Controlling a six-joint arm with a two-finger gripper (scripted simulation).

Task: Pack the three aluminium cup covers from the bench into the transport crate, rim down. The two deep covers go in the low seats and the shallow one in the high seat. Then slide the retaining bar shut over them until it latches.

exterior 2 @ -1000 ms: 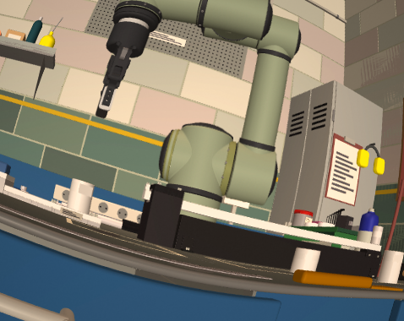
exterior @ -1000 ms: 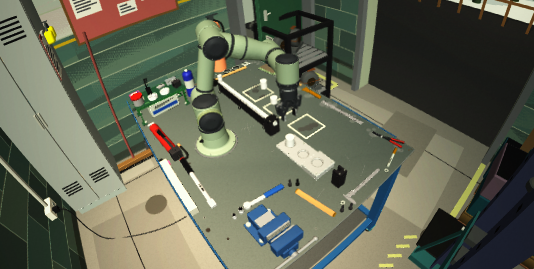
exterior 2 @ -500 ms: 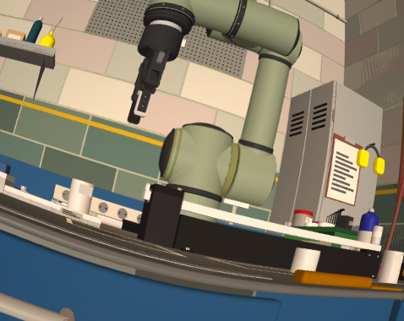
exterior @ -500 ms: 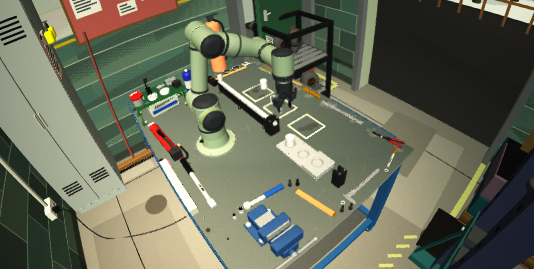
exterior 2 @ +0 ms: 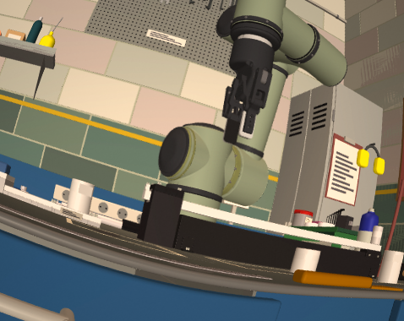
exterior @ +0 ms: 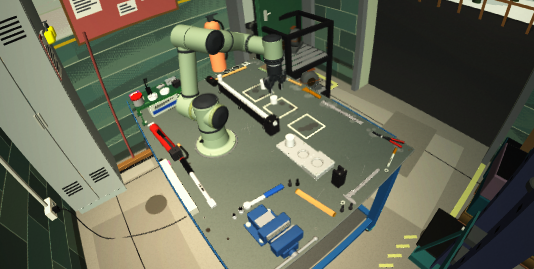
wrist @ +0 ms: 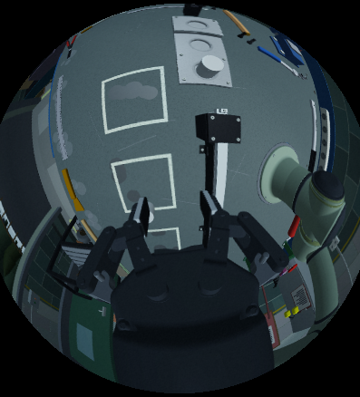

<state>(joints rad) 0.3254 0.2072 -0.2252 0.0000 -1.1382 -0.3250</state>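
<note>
My gripper (exterior: 270, 88) (exterior 2: 238, 126) (wrist: 175, 209) is open and holds nothing, hanging well above the bench over the marked squares at its far side. One white cup cover (exterior: 273, 99) (exterior 2: 305, 259) stands at the far edge of the middle square, almost below the gripper, and in the wrist camera a finger mostly hides it. A second cover (exterior: 263, 84) (exterior 2: 390, 266) stands in the far square. The third cover (exterior: 289, 141) (exterior 2: 80, 195) (wrist: 210, 66) sits in the end seat of the grey transport crate (exterior: 305, 155) (wrist: 201, 55), whose other two seats are empty. The black retaining bar (exterior: 245, 101) (exterior 2: 258, 243) (wrist: 218, 149) lies along the bench beside the squares.
The arm's base (exterior: 215, 139) stands left of the bar. The near square (exterior: 306, 126) (wrist: 134, 98) is empty. A black frame rack (exterior: 307, 51) stands at the far edge. An orange bar (exterior 2: 332, 278), a blue vise (exterior: 275, 229) and hand tools lie on the near bench.
</note>
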